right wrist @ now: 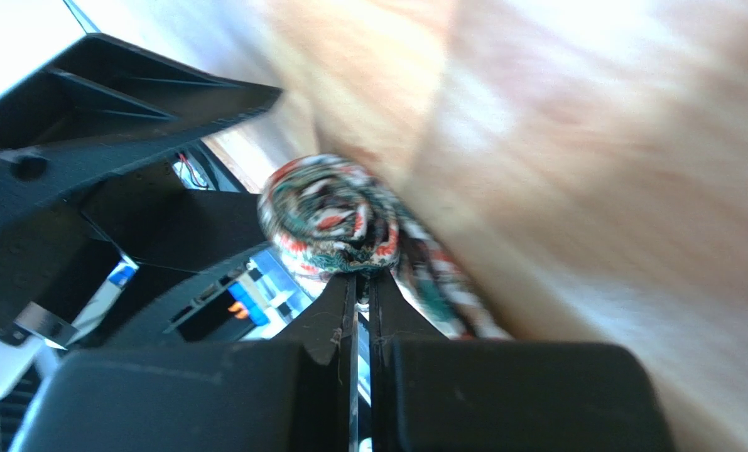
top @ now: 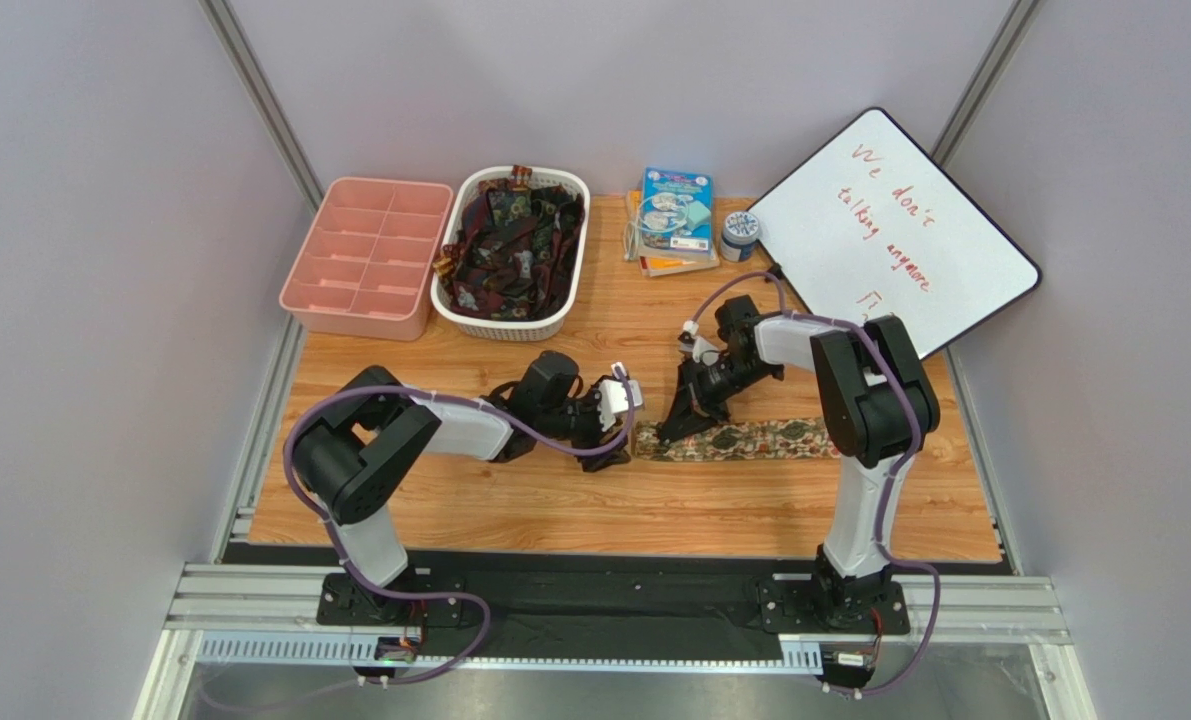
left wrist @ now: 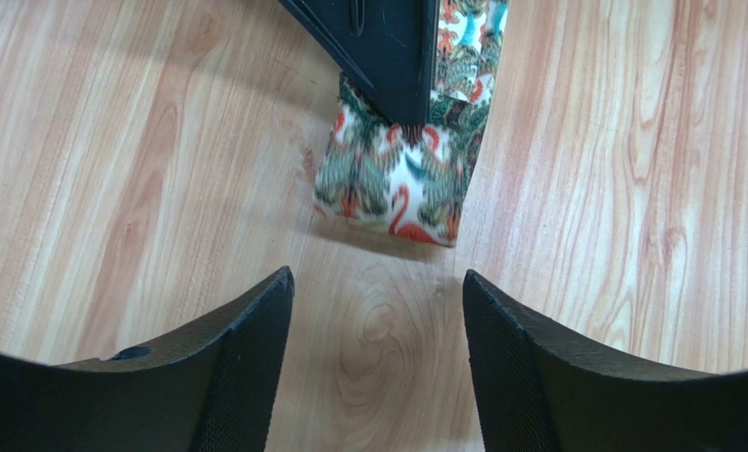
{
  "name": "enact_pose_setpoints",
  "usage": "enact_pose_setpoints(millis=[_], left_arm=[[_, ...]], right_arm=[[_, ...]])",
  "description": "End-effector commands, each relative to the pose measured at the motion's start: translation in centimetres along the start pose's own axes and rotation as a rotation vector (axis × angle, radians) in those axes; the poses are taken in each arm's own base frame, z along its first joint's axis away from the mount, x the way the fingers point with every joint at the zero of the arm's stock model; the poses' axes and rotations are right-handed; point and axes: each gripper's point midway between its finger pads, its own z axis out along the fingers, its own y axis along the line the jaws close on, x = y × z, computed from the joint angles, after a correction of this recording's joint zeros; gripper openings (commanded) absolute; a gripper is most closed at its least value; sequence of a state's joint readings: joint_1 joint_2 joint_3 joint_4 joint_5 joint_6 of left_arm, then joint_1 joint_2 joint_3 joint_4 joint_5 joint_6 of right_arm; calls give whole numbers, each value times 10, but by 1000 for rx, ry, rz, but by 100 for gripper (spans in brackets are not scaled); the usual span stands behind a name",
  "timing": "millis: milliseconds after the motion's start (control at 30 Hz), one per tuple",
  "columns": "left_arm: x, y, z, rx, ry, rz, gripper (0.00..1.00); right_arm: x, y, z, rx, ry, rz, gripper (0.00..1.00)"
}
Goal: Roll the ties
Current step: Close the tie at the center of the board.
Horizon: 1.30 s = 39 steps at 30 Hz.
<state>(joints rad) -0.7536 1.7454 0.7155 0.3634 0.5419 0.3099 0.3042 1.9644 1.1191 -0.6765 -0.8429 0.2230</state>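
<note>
Fingers of the left gripper (left wrist: 377, 287) stand spread wide, low over the wooden table (top: 451, 503), with nothing between them. Just beyond their tips lies the rolled end of the tie (left wrist: 392, 188). Close up, its cloth is a pale ground crowded with green plumage, teal patches and red-orange flamingo shapes. From above it reads olive and tan. The roll is small and tight, and the right wrist view shows it end-on as a blurred spiral. The right gripper (right wrist: 359, 282) comes down onto the tie from the far side. Its fingers are pressed together with the tips against the roll; whether any cloth is caught between them cannot be told. The tie's long axis runs left to right across the middle of the table, about parallel to the near edge. Its rolled end points left at the left gripper, and the flat remainder stretches right as far as the right arm. Farther back, along the far edge, a pink tray (top: 349, 321) sits at the left. Beside it is a white basket (top: 504, 327) heaped with dark red and black ties (top: 508, 240). Next come stacked books (top: 673, 218), and a whiteboard (top: 917, 255) with red writing lies at the right corner.
</note>
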Motion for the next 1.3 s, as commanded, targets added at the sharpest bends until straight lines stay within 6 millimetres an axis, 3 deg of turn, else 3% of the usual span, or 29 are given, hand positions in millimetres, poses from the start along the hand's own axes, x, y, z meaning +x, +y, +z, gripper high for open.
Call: enact_pose_setpoints(millis=[0, 33, 133, 367, 433, 467, 500, 567, 600, 667, 700, 733, 833, 900, 1033, 1167, 1267], left_arm=[[-27, -13, 0, 52, -175, -42, 77], [-37, -11, 0, 43, -229, -36, 77], [-42, -8, 9, 50, -276, -36, 80], [-29, -9, 28, 51, -288, 45, 78], [-25, -12, 27, 50, -270, 73, 66], [-27, -15, 26, 47, -260, 98, 53], [-17, -18, 27, 52, -205, 123, 46], [-18, -16, 22, 29, -163, 146, 35], [-9, -20, 21, 46, -107, 147, 27], [-7, -18, 17, 29, -62, 149, 23], [1, -20, 14, 43, -11, 128, 22], [1, -18, 12, 35, 7, 137, 21], [9, -18, 9, 35, 82, 110, 22], [12, -18, 9, 41, 125, 83, 23], [19, -16, 13, 25, 171, 50, 27], [21, -14, 16, 11, 195, 17, 29], [23, -12, 17, 0, 217, 3, 30]], right_arm=[[2, -59, 17, 198, 22, 9, 0], [1, -63, 19, 213, 25, 17, 0], [-1, -73, 25, 233, 39, 31, 0], [-9, -68, 35, 176, 45, 11, 0], [-11, -60, 36, 155, 44, -12, 0], [-12, -57, 36, 148, 43, -24, 0], [-15, -51, 35, 134, 37, -36, 0], [-19, -41, 29, 121, 24, -62, 0], [-18, -35, 24, 114, 28, -65, 2], [-23, -18, 9, 97, -4, -103, 16], [-23, -11, 3, 89, -15, -116, 22], [-24, -6, -3, 79, -28, -128, 36], [-17, 14, -18, 36, -39, -149, 48], [-12, 27, -24, -2, -50, -147, 49], [-6, 35, -12, -29, -36, -135, 49], [-6, 29, 0, -29, -19, -102, 49], [-7, 20, 7, 3, -14, -105, 42]])
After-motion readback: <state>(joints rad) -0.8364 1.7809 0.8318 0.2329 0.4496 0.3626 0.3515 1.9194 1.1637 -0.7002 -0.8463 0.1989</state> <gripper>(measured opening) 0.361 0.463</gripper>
